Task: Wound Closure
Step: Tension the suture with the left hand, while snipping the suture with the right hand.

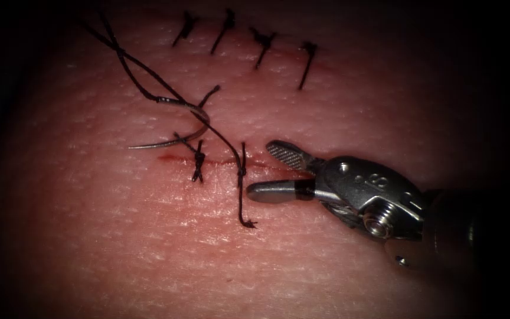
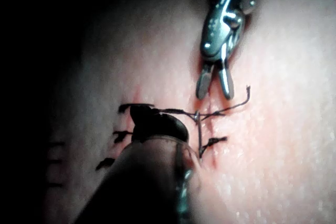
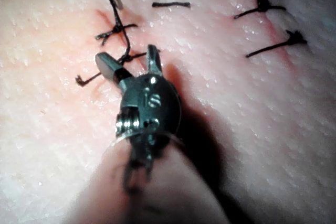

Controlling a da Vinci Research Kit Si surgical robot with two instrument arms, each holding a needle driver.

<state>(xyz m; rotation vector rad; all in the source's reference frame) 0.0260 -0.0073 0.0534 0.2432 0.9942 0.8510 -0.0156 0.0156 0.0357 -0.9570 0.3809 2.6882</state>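
Dark thread (image 1: 149, 88) ran in from well to the left of your right tool (image 1: 267, 171), crossing the tissue (image 1: 119, 248) as a twisted pair of strands down to the curved needle (image 1: 175, 137). Your needle lay loose on the tissue, to the left of the tool and slightly beyond its upper jaw, with its point aimed away from the tool and its swaged end curling up toward the thread; neither tool gripped it, and whether any part of it was in the tissue could not be told. Closer to the tool, a knotted stitch (image 1: 198, 160) sat across the cut (image 1: 225, 162), and just beside the jaw tips a second stitch (image 1: 242, 177) crossed the same cut, its free end trailing down past the lower jaw. Your right tool was released, jaws spread wide and empty, one above the line of the cut and one below it, tips just short of that second stitch. Beyond the tool, a row of four finished stitches (image 1: 249, 41) crossed a separate closed line. Your left tool (image 2: 157, 129) showed as a dark shape in its own wrist view; whether it was clenched or released could not be told.
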